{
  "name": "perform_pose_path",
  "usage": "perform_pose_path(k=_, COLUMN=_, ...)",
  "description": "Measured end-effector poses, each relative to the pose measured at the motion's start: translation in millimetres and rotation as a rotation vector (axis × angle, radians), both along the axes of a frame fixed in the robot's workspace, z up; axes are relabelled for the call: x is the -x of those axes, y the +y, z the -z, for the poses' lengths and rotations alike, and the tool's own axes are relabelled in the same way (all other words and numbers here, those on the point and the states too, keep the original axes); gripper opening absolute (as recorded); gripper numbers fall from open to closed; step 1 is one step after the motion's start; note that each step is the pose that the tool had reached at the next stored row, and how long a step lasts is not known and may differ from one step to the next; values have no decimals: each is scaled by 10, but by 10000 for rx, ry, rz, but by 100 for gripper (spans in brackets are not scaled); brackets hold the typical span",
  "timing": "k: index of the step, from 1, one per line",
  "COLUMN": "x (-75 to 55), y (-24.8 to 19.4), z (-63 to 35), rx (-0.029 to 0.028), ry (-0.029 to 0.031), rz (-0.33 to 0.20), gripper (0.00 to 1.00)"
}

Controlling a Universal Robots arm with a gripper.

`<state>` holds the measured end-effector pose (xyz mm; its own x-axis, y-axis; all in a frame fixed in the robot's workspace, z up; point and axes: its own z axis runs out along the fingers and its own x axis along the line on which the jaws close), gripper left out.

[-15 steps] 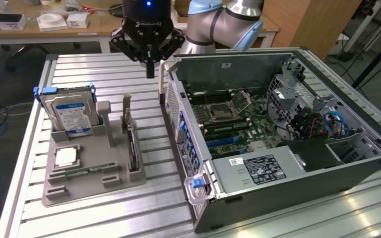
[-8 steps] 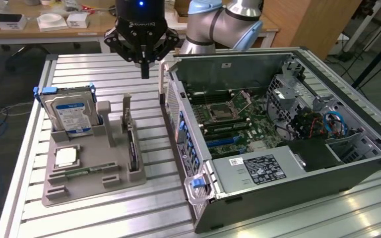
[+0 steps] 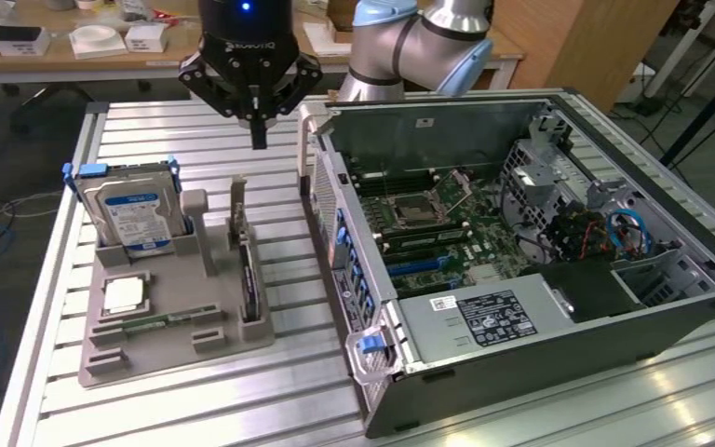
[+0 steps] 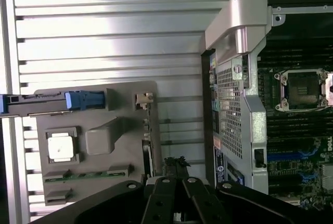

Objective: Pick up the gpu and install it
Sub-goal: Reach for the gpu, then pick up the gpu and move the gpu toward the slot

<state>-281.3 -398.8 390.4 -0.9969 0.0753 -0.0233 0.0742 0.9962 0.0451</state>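
1. The gripper [image 3: 258, 140] hangs raised above the grey holder tray [image 3: 202, 289], roughly over the tray's edge that faces the computer case [image 3: 557, 372]. Its jaws are pressed together with nothing between them.
2. The gpu [image 3: 249, 284] stands on its long edge in a slot along that same side of the tray. Its silver bracket [image 3: 238, 200] rises at the tray's far end. Standing it upright likely leaves its top edge free for a grip from above.
3. The gripper touches nothing, though the gpu is the part closest to it. The card sits untouched in its slot, so the pickup looks not yet begun.
4. On the tray's opposite side, a hard drive [image 3: 134, 214] stands upright in its own cradle. A processor chip [image 3: 124, 293] lies flat and a memory stick [image 3: 165, 321] stands on its long edge in holders nearer the tray's front.
5. The case lies beside the tray with its side panel off and its motherboard [image 3: 438, 223] facing up. This probably lets a card be lowered straight down into it.
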Motion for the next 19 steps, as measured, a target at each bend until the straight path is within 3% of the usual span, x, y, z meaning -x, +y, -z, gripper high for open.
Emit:
perform_pose_path(k=9, x=146, y=0, z=1, rx=0, ry=-1, rz=-1, gripper=11)
perform_pose_path(k=19, x=148, y=0, z=1, rx=0, ry=0, rz=0, gripper=11)
